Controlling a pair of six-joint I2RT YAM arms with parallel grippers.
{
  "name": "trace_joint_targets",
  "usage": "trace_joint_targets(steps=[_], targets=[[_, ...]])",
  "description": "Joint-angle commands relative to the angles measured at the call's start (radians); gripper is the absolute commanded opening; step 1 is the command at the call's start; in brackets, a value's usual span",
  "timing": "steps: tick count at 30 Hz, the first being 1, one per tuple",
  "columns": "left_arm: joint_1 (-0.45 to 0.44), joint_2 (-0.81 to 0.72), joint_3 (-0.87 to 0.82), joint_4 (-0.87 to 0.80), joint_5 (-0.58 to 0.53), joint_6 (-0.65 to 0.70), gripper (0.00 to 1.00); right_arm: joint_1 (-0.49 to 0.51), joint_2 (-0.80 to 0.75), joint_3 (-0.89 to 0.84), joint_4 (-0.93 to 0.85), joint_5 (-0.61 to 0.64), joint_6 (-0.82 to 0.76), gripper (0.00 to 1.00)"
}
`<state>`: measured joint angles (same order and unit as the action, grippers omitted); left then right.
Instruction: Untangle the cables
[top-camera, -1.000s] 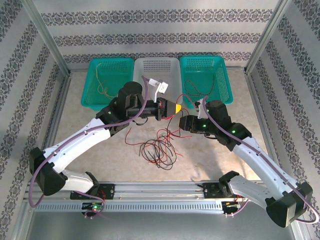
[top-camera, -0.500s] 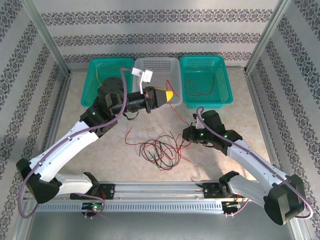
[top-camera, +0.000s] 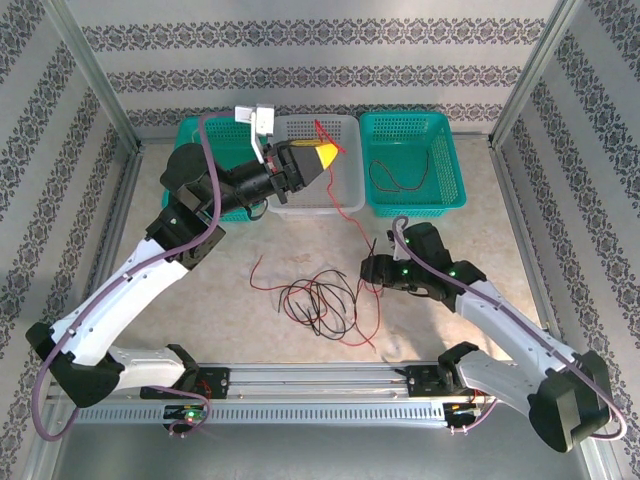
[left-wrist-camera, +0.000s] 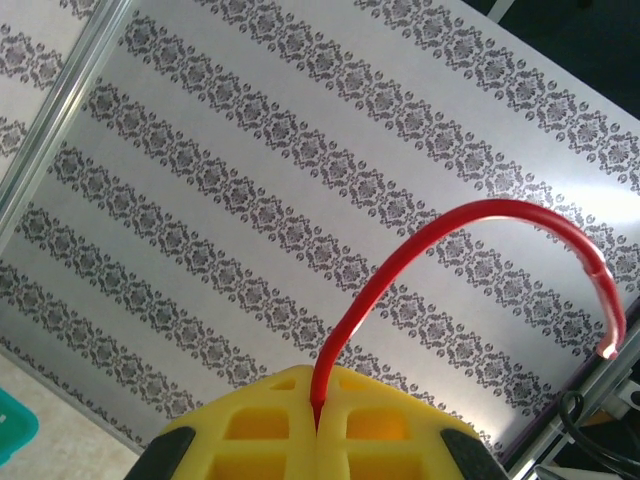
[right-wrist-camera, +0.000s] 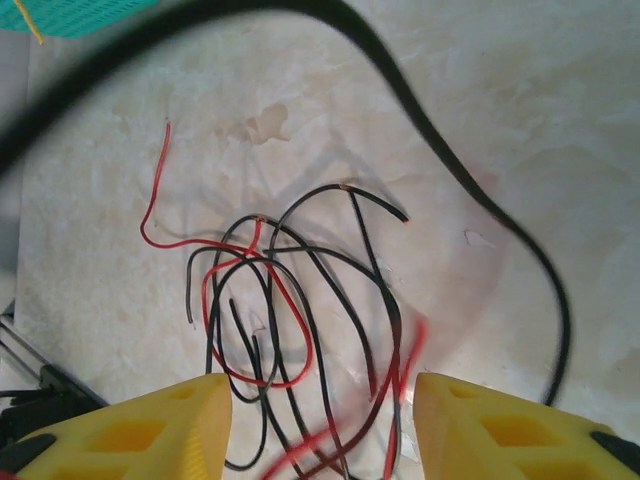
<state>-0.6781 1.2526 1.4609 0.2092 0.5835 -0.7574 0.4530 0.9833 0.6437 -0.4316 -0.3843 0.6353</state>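
A tangle of red and black cables (top-camera: 318, 303) lies on the table in front of the arms. My left gripper (top-camera: 326, 156) is raised over the white basket (top-camera: 345, 130), shut on a red cable (top-camera: 345, 212). That cable trails down past the basket to the table near the tangle. In the left wrist view the yellow fingers (left-wrist-camera: 250, 430) of the left gripper (left-wrist-camera: 318, 420) pinch the red cable (left-wrist-camera: 480, 212), whose free end arcs upward. My right gripper (top-camera: 368, 272) hovers low at the tangle's right edge. Seen from the right wrist, that gripper (right-wrist-camera: 320, 420) is open over the tangle (right-wrist-camera: 270, 300) and holds nothing.
Three baskets stand along the back: teal at left (top-camera: 192, 190), white in the middle, teal at right (top-camera: 445, 165) with a red cable (top-camera: 400, 178) inside. A black cable (right-wrist-camera: 480, 210) close to the camera loops blurred across the right wrist view. Metal frame posts flank the table.
My left arm has swung back and to the left, lifting the red cable and drawing it out of the tangle. My right gripper dropped toward the table and opened.
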Motion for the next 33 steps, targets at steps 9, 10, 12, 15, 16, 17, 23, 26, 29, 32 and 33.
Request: trace_joint_targets(steps=[9, 10, 12, 15, 16, 17, 23, 26, 29, 32, 33], targets=[[0.078, 0.012, 0.184, -0.047, 0.054, 0.085, 0.0, -0.057, -0.021, -0.051, -0.104, 0.029, -0.041, 0.49], [0.078, 0.015, 0.185, -0.051, 0.059, 0.086, 0.0, -0.057, -0.034, -0.036, -0.116, 0.035, -0.048, 0.5], [0.08, 0.019, 0.183, -0.057, 0.062, 0.091, 0.0, -0.057, -0.063, 0.016, -0.157, 0.05, -0.074, 0.51], [0.081, 0.022, 0.185, -0.058, 0.061, 0.102, 0.0, -0.057, -0.081, 0.098, -0.213, 0.07, -0.106, 0.52], [0.081, 0.026, 0.186, -0.053, 0.059, 0.104, 0.0, -0.057, -0.08, 0.121, -0.224, 0.071, -0.111, 0.52], [0.083, 0.033, 0.194, -0.052, 0.062, 0.107, 0.0, -0.057, -0.077, 0.145, -0.234, 0.07, -0.114, 0.52], [0.099, 0.13, 0.376, -0.302, -0.061, 0.224, 0.0, -0.048, -0.076, 0.249, -0.24, 0.073, -0.092, 0.52], [0.111, 0.195, 0.46, -0.402, -0.191, 0.267, 0.0, -0.048, -0.086, 0.273, -0.246, 0.082, -0.087, 0.52], [0.141, 0.285, 0.555, -0.481, -0.277, 0.258, 0.0, -0.048, -0.091, 0.29, -0.266, 0.088, -0.092, 0.52], [0.165, 0.348, 0.578, -0.425, -0.262, 0.212, 0.0, -0.048, -0.106, 0.297, -0.286, 0.109, -0.096, 0.52], [0.173, 0.365, 0.567, -0.372, -0.244, 0.182, 0.0, -0.048, -0.115, 0.297, -0.289, 0.118, -0.094, 0.52]])
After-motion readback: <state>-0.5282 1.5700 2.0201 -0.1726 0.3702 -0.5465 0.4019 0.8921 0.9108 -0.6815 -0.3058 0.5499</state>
